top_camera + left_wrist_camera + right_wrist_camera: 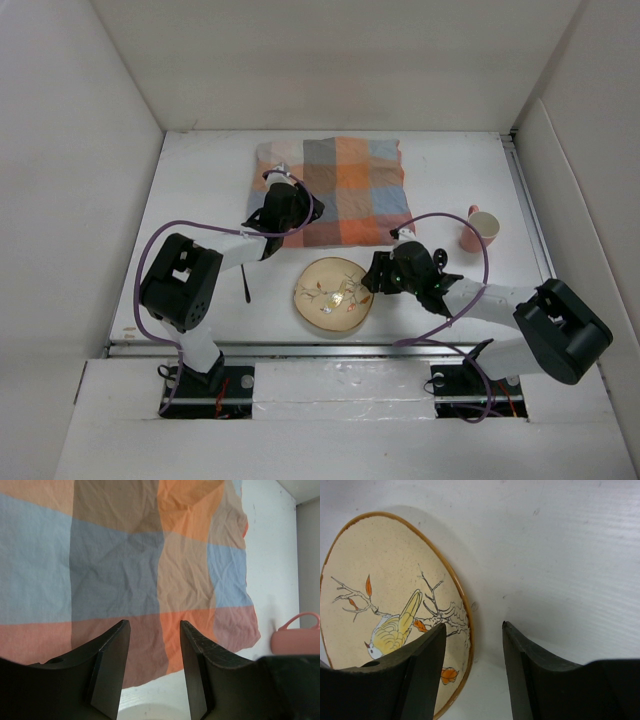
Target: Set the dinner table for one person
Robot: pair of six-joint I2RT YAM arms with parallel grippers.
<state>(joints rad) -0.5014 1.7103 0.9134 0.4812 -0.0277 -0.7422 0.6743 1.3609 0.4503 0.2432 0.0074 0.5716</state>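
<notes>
On the white dinner table (200,190) a cream plate (333,295) with a painted yellow bird lies at the near middle. My right gripper (376,276) is at the plate's right rim. In the right wrist view it (472,630) is open, one finger over the plate (380,580) and the other over bare table (560,555), with the rim in the gap and not clamped. My left gripper (288,208) hovers over the near left part of the checked cloth (335,190). It (155,627) is open and holds nothing, with the cloth (125,555) below.
A pink mug (481,228) stands right of the cloth and also shows at the edge of the left wrist view (297,637). A thin dark utensil (245,283) lies left of the plate. White walls close in the table on the far, left and right sides.
</notes>
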